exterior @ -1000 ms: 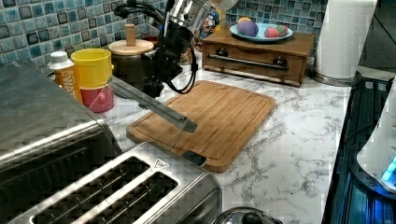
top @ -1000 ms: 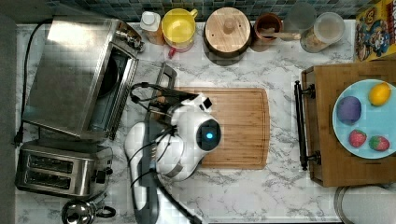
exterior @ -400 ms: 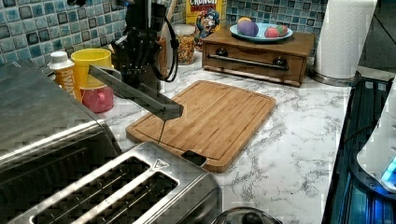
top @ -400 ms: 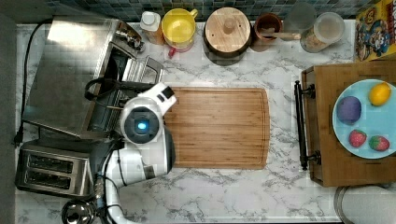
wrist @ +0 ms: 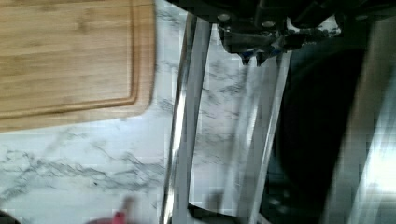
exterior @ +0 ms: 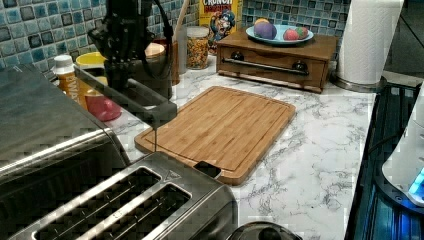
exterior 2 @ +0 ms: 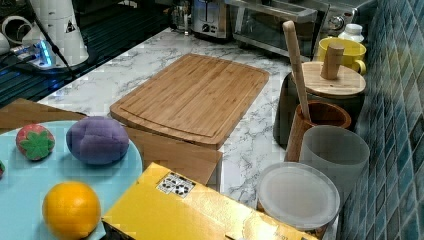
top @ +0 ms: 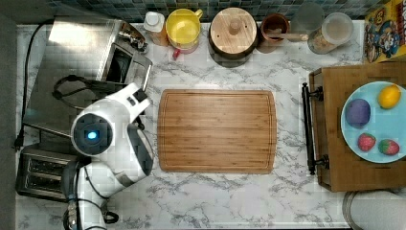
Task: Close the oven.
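The oven (top: 72,57) sits at the far end of the counter on the top view's left, with the toaster (top: 40,175) just beside it on the near side. Its door (exterior: 131,97) is part-way up and tilted, the handle (wrist: 187,121) free of the board (top: 215,129). My gripper (exterior: 117,75) hangs over the door from above, against its outer face as far as I can judge; whether my jaws are parted or pressed together I cannot tell.

To finish well, I think I should keep pushing on the door's outer face close to the handle, following the hinge's arc toward the oven mouth rather than pressing straight down, and ease off as the door meets the frame so the oven does not slide back.

A second ago the door lay nearly flat, its handle reaching over the board's edge, and my arm stood over the board. Since then the door has swung steeper and my arm has moved toward the top view's left, over the oven front
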